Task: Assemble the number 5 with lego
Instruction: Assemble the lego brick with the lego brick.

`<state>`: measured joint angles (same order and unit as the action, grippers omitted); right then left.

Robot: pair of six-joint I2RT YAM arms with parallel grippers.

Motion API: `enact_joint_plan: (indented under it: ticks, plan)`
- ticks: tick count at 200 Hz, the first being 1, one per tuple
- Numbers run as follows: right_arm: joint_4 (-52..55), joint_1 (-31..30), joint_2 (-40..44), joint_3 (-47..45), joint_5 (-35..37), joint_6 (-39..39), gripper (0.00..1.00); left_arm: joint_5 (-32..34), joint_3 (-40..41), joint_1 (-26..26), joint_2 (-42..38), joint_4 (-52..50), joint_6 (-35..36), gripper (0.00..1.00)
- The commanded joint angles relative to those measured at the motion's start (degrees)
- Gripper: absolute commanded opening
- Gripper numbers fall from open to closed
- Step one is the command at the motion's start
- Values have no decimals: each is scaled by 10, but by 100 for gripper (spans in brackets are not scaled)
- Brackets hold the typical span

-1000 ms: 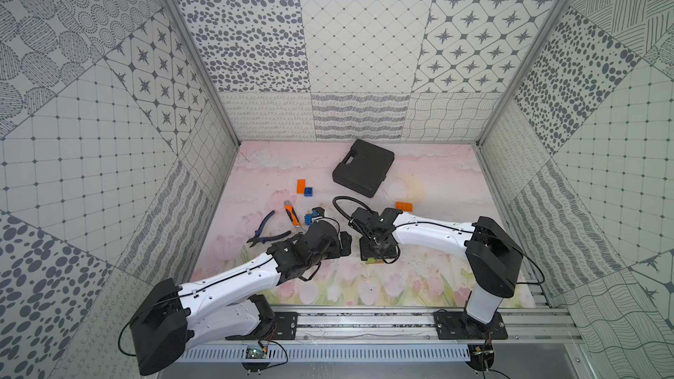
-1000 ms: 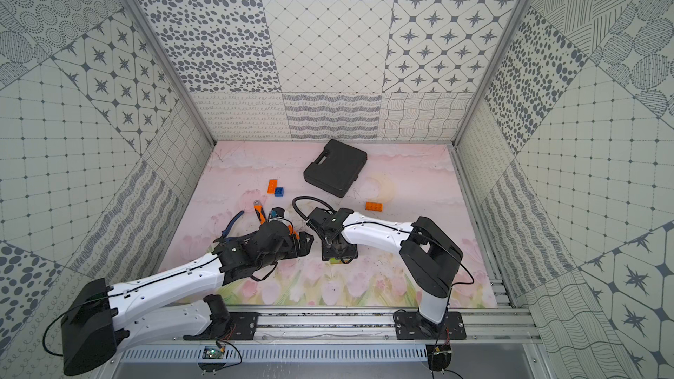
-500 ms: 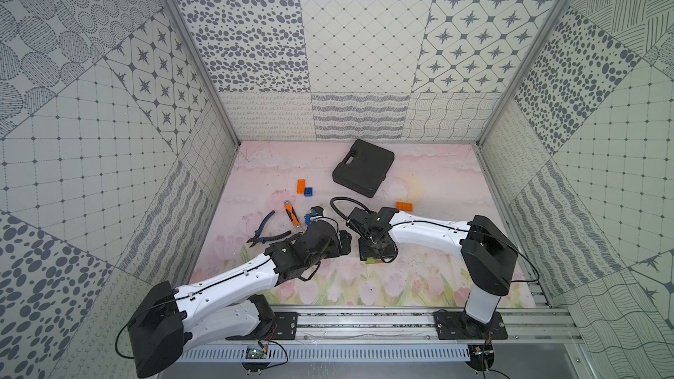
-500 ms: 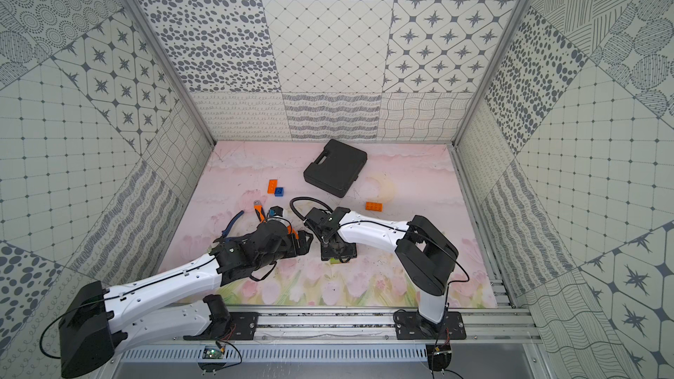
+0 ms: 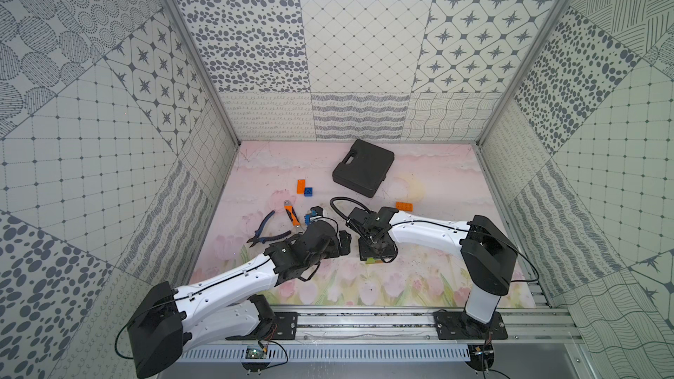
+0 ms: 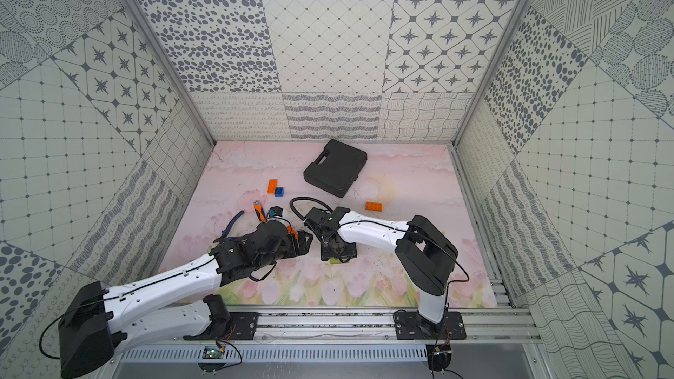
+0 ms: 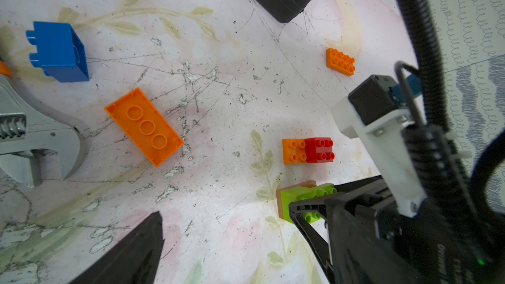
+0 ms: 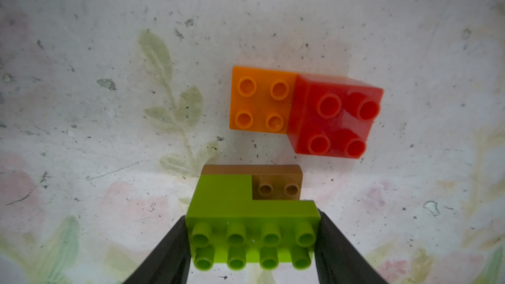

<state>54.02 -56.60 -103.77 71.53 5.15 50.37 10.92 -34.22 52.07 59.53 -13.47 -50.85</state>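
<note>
Scant shift since before: right tool (image 8: pixel 252 232) clamped on green brick (image 8: pixel 246 209), left tool (image 5: pixel 341 245) apart, wrench (image 7: pixel 41 137) nearby.

Scuffed floral table (image 5: pixel 437 184) carried a black case (image 5: pixel 363 167), pliers (image 5: pixel 268 229), a wrench (image 7: pixel 32 143), an upturned orange brick (image 7: pixel 144 127) near a blue brick (image 7: pixel 58 53), a lone orange brick (image 5: pixel 404 206), a third orange brick (image 8: pixel 259 99) under a red brick (image 8: pixel 333 116), and a brown brick (image 8: pixel 276 184) under a green brick (image 8: pixel 246 209).

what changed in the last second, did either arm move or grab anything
Nothing visibly changed. The right hand stays shut on the long lime-green lego brick, the left hand stays open beside it, and the flat orange brick, the small blue brick by it and the black plastic case lie where they were.
</note>
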Motion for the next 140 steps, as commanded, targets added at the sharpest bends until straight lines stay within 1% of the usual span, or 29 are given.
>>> enact_joint_plan:
  ticks: [1,58,123,140]
  plan:
    - [-21,-5,-34,-14,-3,-8,64,11,-6,-6,1,-5,2,100]
    - [-14,-5,-54,-17,3,-8,64,10,-5,-5,1,-4,1,100]
    - [-24,-4,-62,-21,-9,-7,64,14,-3,-6,-1,-8,0,100]
    - [-25,-4,-56,-19,-11,-7,67,15,-3,-6,-4,-11,0,100]
